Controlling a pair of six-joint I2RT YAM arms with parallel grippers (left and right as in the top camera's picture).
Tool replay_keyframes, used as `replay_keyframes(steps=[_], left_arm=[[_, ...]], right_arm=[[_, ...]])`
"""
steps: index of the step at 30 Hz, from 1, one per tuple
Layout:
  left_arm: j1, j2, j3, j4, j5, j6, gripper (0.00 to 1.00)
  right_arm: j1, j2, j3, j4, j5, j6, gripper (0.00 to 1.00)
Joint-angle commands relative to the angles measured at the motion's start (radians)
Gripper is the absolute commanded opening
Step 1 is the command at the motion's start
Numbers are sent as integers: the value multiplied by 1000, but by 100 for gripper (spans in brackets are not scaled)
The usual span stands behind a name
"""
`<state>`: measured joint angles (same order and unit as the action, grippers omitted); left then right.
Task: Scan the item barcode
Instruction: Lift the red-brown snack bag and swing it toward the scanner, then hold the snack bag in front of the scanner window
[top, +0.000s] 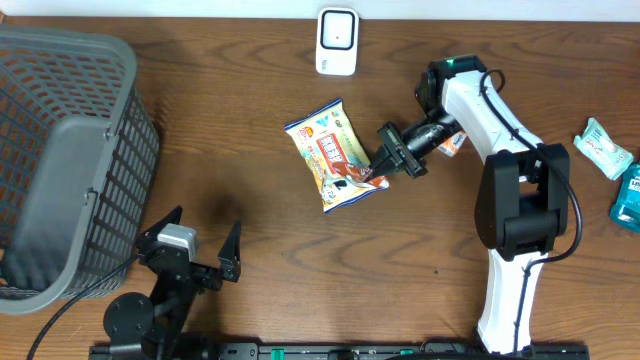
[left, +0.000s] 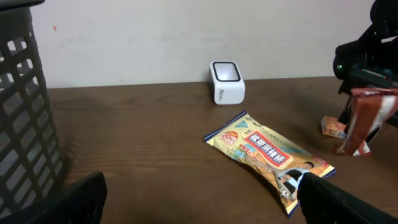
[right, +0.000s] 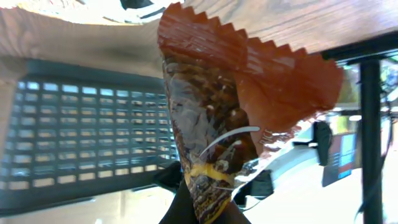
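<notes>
While right claw (top: 389, 161) clamps one brown packet (right: 211, 124), left claw (top: 197, 241) apart, one scanner (top: 337, 41), one basket (top: 128, 175).

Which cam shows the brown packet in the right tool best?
Right wrist: the brown packet fills the frame, with its zigzag edge and print clear. Left wrist shows it small at the right edge of the frame, hanging above the table. Overhead, it shows small at the right tool's tip.
</notes>
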<state>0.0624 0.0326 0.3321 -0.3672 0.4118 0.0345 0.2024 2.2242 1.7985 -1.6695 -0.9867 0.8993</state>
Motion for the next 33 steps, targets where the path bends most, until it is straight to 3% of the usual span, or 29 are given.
replay_keyframes(steps=[1, 5, 8, 13, 26, 33], left_arm=[[-4, -2, 5, 1, -5, 14, 98], [-4, -2, 5, 1, -5, 14, 98], [-4, -2, 5, 1, -6, 14, 98], [-4, -2, 5, 1, -5, 14, 98], [-4, -2, 5, 1, -6, 14, 98], [-4, -2, 5, 1, -5, 14, 98]], right_arm=[[-2, -19, 0, -13, 16, -86, 1], [-21, -27, 0, 87, 95, 169, 1], [-22, -28, 0, 313, 145, 370, 1], [-15, -29, 0, 584, 173, 536, 1], [30, -29, 0, 1239, 571, 647, 2], [102, -28, 0, 1499, 882, 542, 2]])
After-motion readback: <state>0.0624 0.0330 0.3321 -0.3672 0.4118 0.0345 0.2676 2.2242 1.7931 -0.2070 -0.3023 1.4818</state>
